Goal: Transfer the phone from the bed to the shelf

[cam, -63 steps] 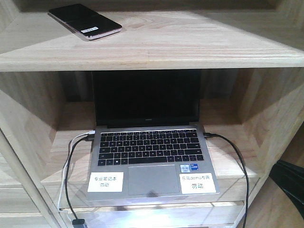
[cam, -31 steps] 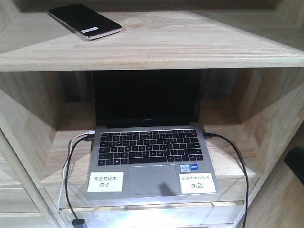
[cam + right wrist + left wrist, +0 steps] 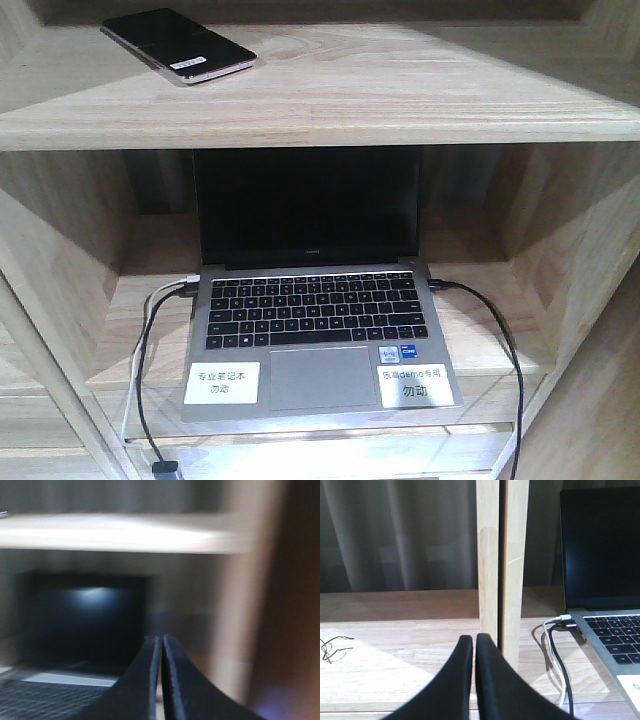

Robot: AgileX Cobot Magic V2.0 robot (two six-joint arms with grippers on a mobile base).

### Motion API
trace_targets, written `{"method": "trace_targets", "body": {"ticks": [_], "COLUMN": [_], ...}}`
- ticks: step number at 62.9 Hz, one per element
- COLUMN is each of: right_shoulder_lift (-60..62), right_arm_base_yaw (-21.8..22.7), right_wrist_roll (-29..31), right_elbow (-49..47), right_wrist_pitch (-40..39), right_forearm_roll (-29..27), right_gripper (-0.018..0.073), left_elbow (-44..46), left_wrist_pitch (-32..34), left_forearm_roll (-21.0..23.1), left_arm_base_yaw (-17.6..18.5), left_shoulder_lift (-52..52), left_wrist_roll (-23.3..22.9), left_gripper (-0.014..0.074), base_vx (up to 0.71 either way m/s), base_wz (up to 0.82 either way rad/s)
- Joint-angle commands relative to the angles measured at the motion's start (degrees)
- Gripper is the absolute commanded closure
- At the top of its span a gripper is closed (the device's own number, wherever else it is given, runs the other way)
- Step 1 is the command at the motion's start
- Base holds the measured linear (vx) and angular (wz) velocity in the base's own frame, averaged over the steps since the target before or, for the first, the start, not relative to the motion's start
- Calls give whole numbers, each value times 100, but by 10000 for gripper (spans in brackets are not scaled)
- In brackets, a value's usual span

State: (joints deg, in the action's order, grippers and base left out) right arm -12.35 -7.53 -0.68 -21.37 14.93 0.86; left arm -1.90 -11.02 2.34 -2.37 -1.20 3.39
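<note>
The phone [image 3: 179, 45] lies flat on the upper board of the shelf [image 3: 400, 100], toward its left end and set at a slant, its white sticker near the front edge and its pinkish rim catching light; nothing touches it, and it sits where it did a second ago. In the compartment below stands an open grey laptop [image 3: 315, 320] with a dark screen, two white labels on its palm rest, a white cable and a black cable [image 3: 140, 390] plugged in at its left and another black cable running off its right side; none of these has shifted. What has changed is the lower right corner of the front view: the dark shape seen there a second ago, and smaller half a second ago, is gone, leaving only pale wood. The left gripper [image 3: 474, 641] shows its two black fingers pressed together with nothing between them, pointing at an upright wooden post [image 3: 500, 565] of the shelf, the laptop's left edge to its right; the right gripper [image 3: 161, 641] likewise has its fingers closed and empty, in a blurred view facing the laptop's screen beneath a bright shelf board.
</note>
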Motion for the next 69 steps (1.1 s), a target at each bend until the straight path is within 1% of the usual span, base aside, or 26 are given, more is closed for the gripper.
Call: {"method": "trace_targets", "body": {"ticks": [1, 13, 23, 30, 33, 69], "right_shoulder_lift": [255, 995, 1266, 1275, 1316, 1362], "right_arm_base_yaw": [362, 803, 873, 873, 873, 873], "right_wrist_roll": [68, 68, 68, 68, 68, 98], "right_elbow": [250, 1225, 1885, 2377, 2350, 2350], "right_wrist_pitch": [-578, -785, -1082, -1703, -1556, -1570], "right_forearm_roll": [12, -21, -27, -86, -121, -126], "right_gripper": [561, 561, 561, 561, 561, 561], "left_elbow": [-37, -37, -37, -37, -37, -37], "left_wrist_pitch": [431, 431, 431, 431, 431, 431], "left_forearm_roll": [54, 54, 54, 54, 54, 54], "left_arm_base_yaw": [-4, -4, -4, -4, -4, -4], "left_shoulder_lift": [-32, -32, -32, -32, -32, -32], "left_wrist_roll": [0, 0, 0, 0, 0, 0], "left_gripper": [595, 595, 595, 595, 595, 595], "base_vx": [0, 0, 0, 0, 0, 0], "base_wz": [0, 0, 0, 0, 0, 0]}}
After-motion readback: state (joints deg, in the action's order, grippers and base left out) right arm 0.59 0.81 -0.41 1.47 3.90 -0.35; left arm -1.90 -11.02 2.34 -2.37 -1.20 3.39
